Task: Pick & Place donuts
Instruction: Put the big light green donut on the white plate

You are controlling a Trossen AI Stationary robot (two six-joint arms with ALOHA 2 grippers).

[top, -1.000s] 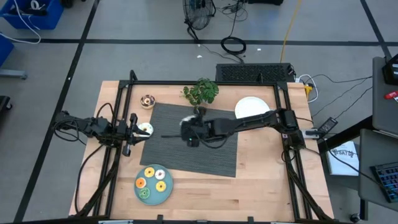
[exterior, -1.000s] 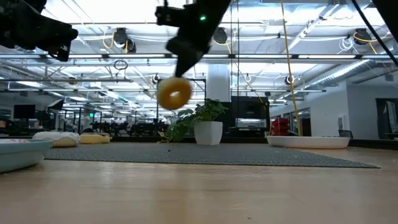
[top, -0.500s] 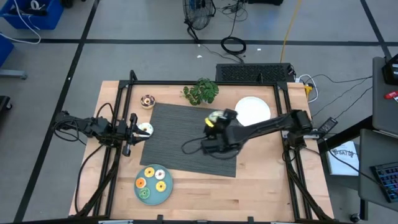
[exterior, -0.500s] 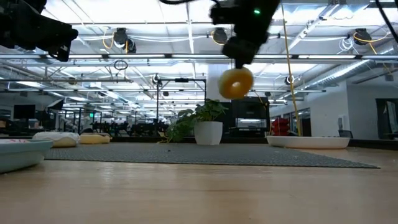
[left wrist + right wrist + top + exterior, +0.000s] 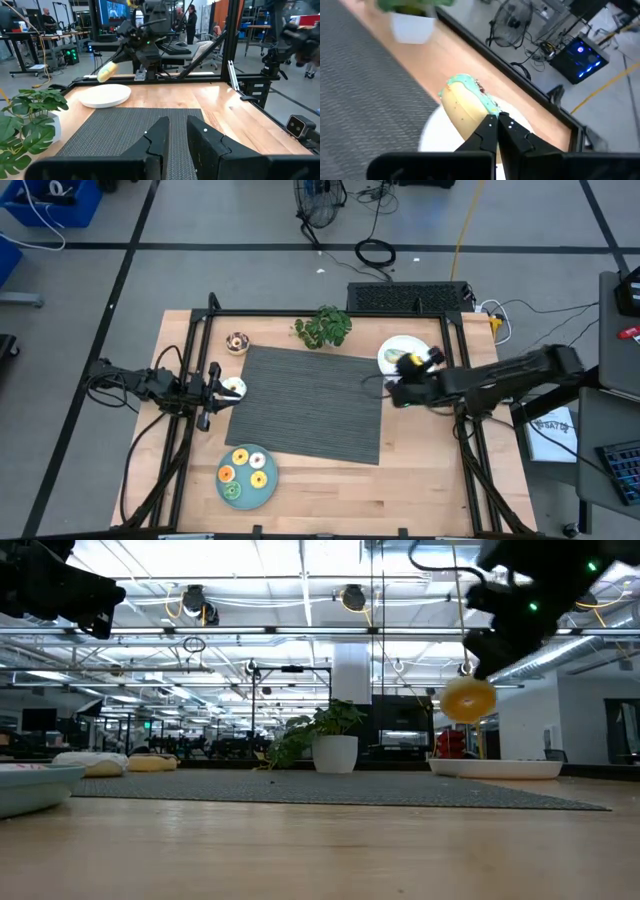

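Note:
My right gripper [image 5: 408, 376] is shut on a tan donut with teal icing [image 5: 465, 100], also seen as the donut [image 5: 468, 700] in the low view. It holds the donut in the air over the near-left part of the white plate [image 5: 402, 350]. My left gripper [image 5: 178, 131] waits high at the table's left edge with a narrow gap between its fingers. A pale donut [image 5: 233, 387] lies on the table just beside it. A brown donut [image 5: 237, 342] lies near the far left corner. Several donuts sit on the teal plate [image 5: 238, 498]. My right gripper pinches the donut's ring between its two fingertips [image 5: 490, 122], on the tan side [image 5: 470, 116] beside the teal icing. The fingers slant downward from the table's right. The donut hangs below them, tilted and lifted clear above the white plate [image 5: 495, 768].
A dark grey mat [image 5: 310, 405] covers the table's middle. A potted plant [image 5: 322, 328] stands at the far edge, left of the white plate. A black frame [image 5: 455, 370] runs along the table's sides. Bare wood lies at the near right.
My right gripper has carried the donut from above the mat's middle toward the table's right and a little toward the far edge. It now hangs over the white plate at about the same height. It stayed shut on the donut, which has turned in the hold.

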